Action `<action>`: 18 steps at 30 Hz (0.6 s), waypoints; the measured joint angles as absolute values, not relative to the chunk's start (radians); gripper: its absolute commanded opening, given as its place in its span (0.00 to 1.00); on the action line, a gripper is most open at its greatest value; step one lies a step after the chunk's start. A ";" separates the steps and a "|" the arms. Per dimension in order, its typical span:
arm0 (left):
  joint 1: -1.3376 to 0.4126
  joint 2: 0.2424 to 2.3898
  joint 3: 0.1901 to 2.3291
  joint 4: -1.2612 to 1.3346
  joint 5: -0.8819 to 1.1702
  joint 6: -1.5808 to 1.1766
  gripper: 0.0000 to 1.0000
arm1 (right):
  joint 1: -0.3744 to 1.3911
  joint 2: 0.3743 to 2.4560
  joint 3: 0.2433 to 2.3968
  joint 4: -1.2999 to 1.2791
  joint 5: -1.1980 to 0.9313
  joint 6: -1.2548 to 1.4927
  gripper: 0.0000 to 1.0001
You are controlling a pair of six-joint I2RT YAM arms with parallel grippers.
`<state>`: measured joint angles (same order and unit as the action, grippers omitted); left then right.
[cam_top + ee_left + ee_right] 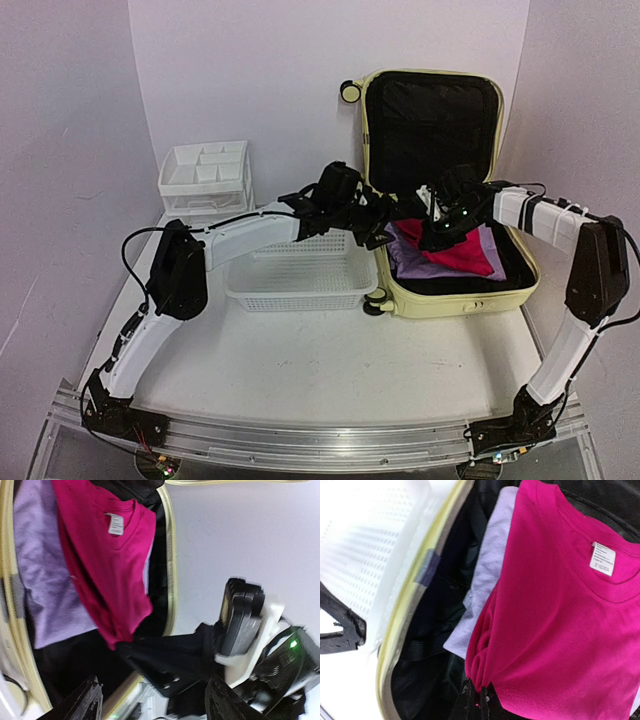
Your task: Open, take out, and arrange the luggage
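- The right pincer (479, 694) has its two fingers pressed together on a fold at the edge of the magenta shirt (560, 630), inside the lower shell of the luggage (455, 300).
- The left pincer (152, 692) is spread wide, with no cloth in its grasp. It hangs at the luggage's left rim and faces the right pincer.
- One magenta shirt lies folded in the luggage, collar up. It carries one white label (602, 559) whose print is too small to read.
- One lavender shirt (45, 580) lies beneath it, touching it. The magenta one covers much of it, so only its sides show.
- The one piece of luggage lies open on the right part of the tabletop (330, 370). Its lower shell is flat and its black-lined lid stands upright at the back.
- Two wheels show, one at the lid's top left corner (350, 92) and one at the lower shell's near left corner (376, 298). Any others are hidden behind the left pincer.
- One white mesh basket (290, 290) sits just left of the luggage, with the left arm crossing above it. That arm hides only the back part of the gap between the two.
- One white drawer unit (205, 195) stands farther left of the luggage, behind the basket. What is in its top compartments cannot be made out.
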<state>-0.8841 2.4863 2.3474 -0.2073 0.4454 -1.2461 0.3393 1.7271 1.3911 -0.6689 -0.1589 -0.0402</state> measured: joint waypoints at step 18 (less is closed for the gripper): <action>-0.886 2.611 2.391 -0.145 0.435 -1.804 0.79 | 0.337 1.664 1.343 -0.665 -0.295 -0.071 0.00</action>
<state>-0.8856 2.6110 2.3905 -0.1448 0.4347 -1.8042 0.3367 1.6638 1.3426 -0.6651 -0.2951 -0.0711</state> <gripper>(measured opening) 0.790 0.026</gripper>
